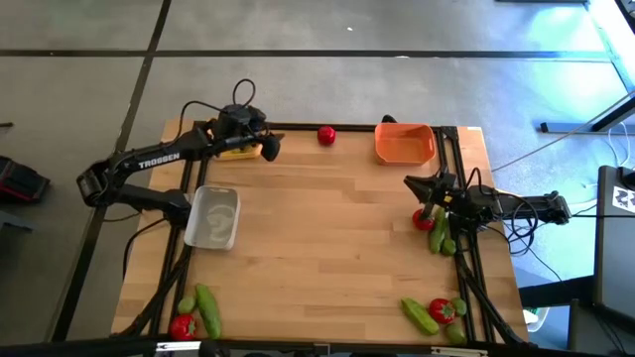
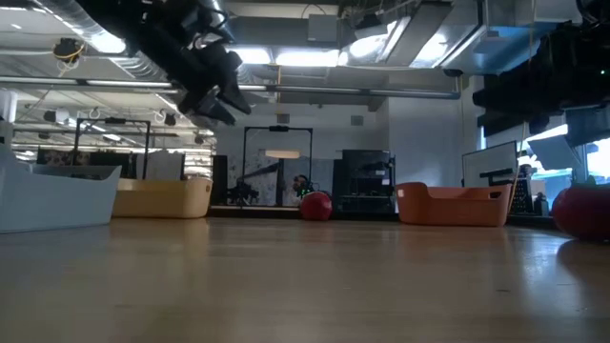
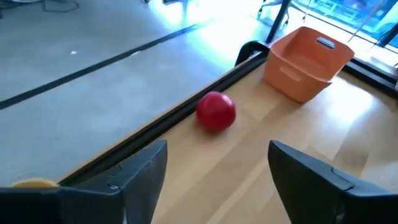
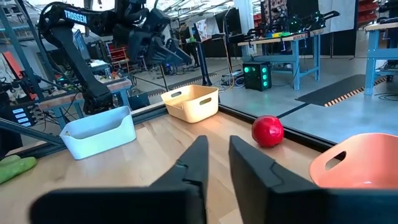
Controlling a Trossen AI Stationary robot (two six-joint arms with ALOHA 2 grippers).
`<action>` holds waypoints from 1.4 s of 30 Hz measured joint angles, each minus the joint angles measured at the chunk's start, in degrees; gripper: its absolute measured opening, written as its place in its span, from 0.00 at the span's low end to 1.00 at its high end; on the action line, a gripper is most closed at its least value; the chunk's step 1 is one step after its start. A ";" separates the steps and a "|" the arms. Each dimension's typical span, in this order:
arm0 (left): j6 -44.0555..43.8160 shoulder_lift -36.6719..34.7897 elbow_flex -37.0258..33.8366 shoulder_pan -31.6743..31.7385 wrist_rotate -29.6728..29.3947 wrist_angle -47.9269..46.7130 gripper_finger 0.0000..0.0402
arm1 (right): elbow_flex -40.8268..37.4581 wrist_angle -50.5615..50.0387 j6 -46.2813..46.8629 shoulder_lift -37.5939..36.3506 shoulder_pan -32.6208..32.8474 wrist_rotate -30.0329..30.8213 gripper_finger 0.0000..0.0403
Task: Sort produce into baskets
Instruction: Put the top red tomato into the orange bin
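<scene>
In the high view, the bottom edge of the wooden table [image 1: 317, 268] carries two clusters of produce: a red piece [image 1: 183, 325] beside a long green piece [image 1: 207, 308] at lower left, and another red piece [image 1: 443, 310] with a green cucumber-like piece [image 1: 419, 315] at lower right. Higher up on the right side, the right gripper [image 1: 429, 209] hangs directly over a red piece [image 1: 424, 220] with green pieces [image 1: 438, 236] just beside it; its fingers [image 4: 196, 163] stand close together with only a narrow gap, and nothing is between them. On the left side lies the whitish tray [image 1: 214, 216]. Farther up, at upper left, the left gripper [image 1: 268, 147] sits over the yellow basket [image 1: 238, 151], its fingers [image 3: 140, 171] spread wide and holding nothing. A lone red ball [image 1: 325, 135] rests against the table's far edge at top centre, well apart from both grippers, between the yellow basket and the orange basket [image 1: 404, 143] at upper right.
</scene>
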 joint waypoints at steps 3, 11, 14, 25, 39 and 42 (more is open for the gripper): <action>0.04 0.68 0.00 -0.38 0.05 2.51 0.73 | 0.00 0.00 -0.04 0.00 0.00 0.22 0.24; 0.53 5.99 -0.02 -1.96 0.27 12.69 0.74 | 0.00 0.00 -0.40 0.00 0.00 0.59 0.37; 0.59 8.45 0.42 -2.21 0.90 14.05 0.74 | 0.00 0.01 -0.43 0.00 0.00 0.59 0.38; 3.49 18.05 7.08 -2.99 2.27 13.61 0.74 | 0.03 0.05 -2.38 0.00 0.00 2.51 0.38; 6.11 31.08 15.25 -2.84 5.27 12.96 0.74 | 0.07 -0.43 -1.84 0.00 0.00 2.45 0.38; 6.60 33.37 17.55 -2.86 5.27 12.76 0.74 | 0.07 -0.72 -1.73 0.00 0.00 2.50 0.38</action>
